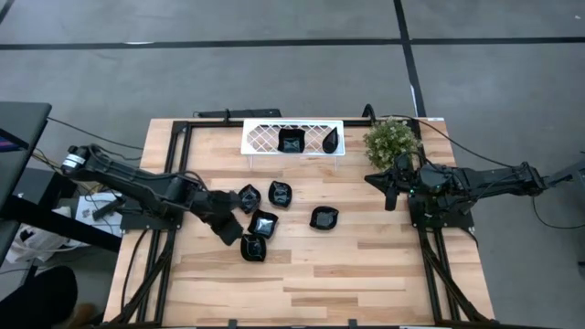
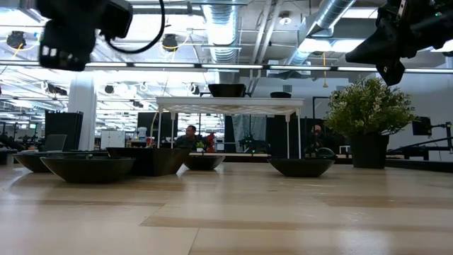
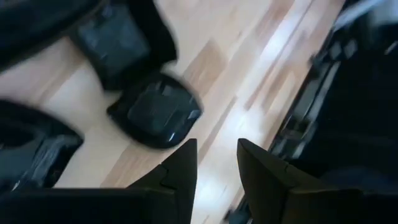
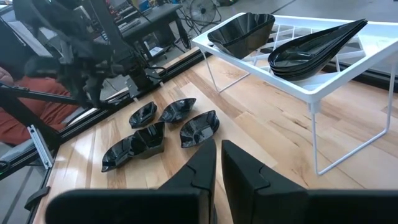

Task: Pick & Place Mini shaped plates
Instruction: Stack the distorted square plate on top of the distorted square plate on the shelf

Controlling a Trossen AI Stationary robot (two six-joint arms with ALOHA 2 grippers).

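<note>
Several small glossy black mini shaped plates lie flat on the wooden table: one [image 1: 249, 196], one [image 1: 280, 193], one [image 1: 262, 222], one [image 1: 253, 247] and one farther right [image 1: 324, 217]. A squarish plate [image 1: 291, 141] and a teardrop-shaped one [image 1: 333, 140] rest on the white lattice tray [image 1: 265, 139]. My left gripper [image 1: 229, 230] hovers open, slanting down, at the left side of the group. In its wrist view a plate [image 3: 155, 112] lies just beyond the left gripper [image 3: 216, 155], with bare table between the fingers. My right gripper [image 1: 385, 188] waits shut, raised, at the table's right.
A green potted plant [image 1: 391, 140] stands at the far right beside the tray, right behind my right gripper. The tray stands on thin white legs [image 4: 314, 134] at the table's far edge. Bare wood stretches across the near half of the table [image 1: 347, 283].
</note>
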